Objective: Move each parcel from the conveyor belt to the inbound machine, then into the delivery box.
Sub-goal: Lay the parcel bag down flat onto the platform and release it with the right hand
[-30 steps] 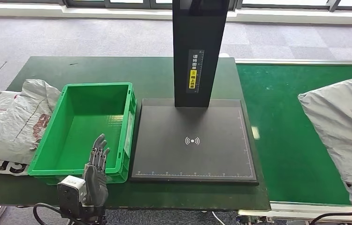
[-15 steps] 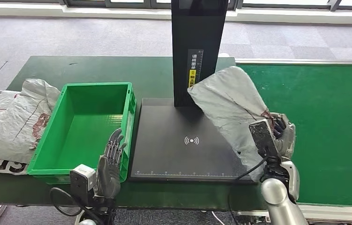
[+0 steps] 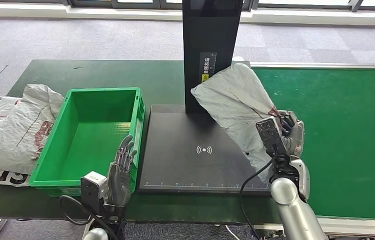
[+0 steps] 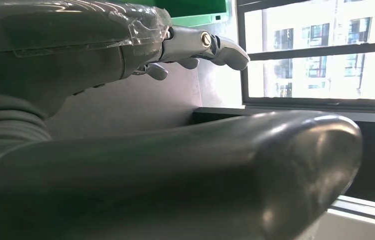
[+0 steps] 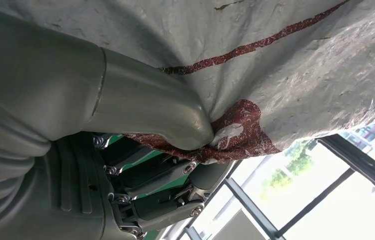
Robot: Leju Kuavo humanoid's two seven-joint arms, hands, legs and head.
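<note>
Right hand [image 3: 289,134] grips parcel [image 3: 235,97] above inbound machine [image 3: 175,150].

green table [image 3: 100,75] | on it: green crate [image 3: 91,137], black scanner base [image 3: 195,165], grey bag [image 3: 10,130]

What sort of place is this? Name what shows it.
Probably a parcel sorting station: a green conveyor belt, a black scanning machine, a green box, and a grey parcel held by the right hand.

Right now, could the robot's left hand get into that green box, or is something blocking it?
Probably yes. The left hand hovers open at the near rim of the green box, which holds nothing, and nothing lies between them.
</note>
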